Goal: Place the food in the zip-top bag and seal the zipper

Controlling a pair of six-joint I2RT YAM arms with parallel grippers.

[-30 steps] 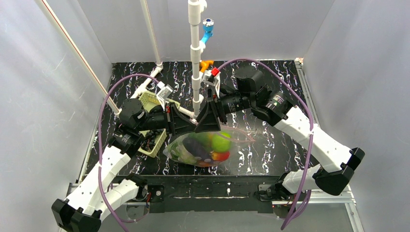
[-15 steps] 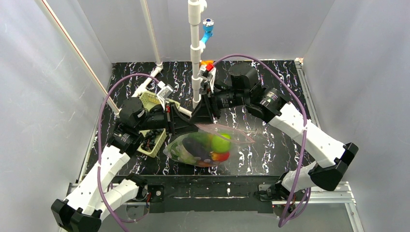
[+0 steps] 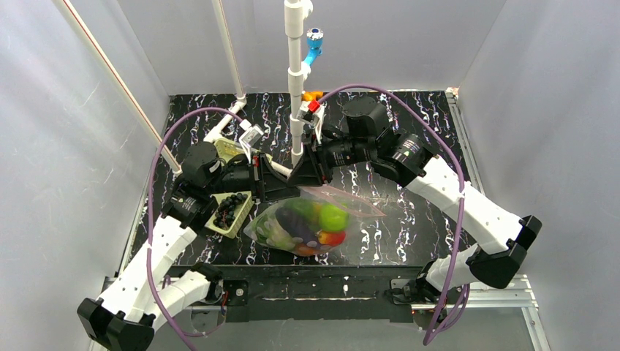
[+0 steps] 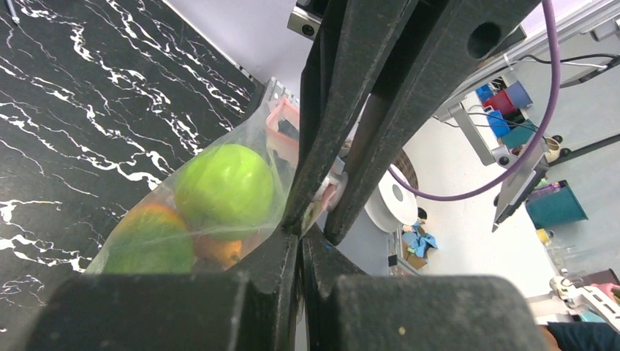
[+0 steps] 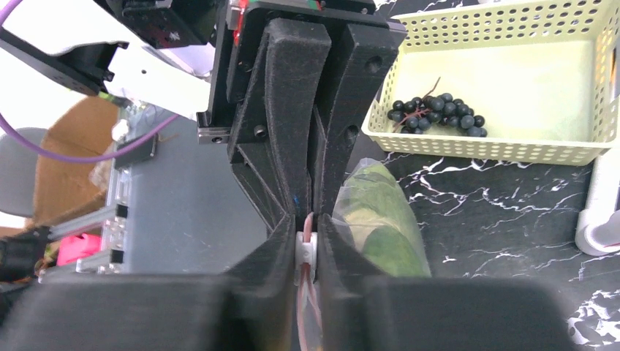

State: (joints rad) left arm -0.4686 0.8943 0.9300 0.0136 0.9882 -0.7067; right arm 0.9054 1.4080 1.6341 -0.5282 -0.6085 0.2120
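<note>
on the zipper (image 5: pixel 303 306), the right claw (image 5: pixel 307 232) pinches.

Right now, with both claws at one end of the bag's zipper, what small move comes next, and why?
Probably slide the right claw along the pink zipper, away from the left claw: both pinch the same end, and the food is inside the bag.

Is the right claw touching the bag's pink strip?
Touching. The right wrist view shows the right gripper pinched on the pink zipper of the zip-top bag.
</note>
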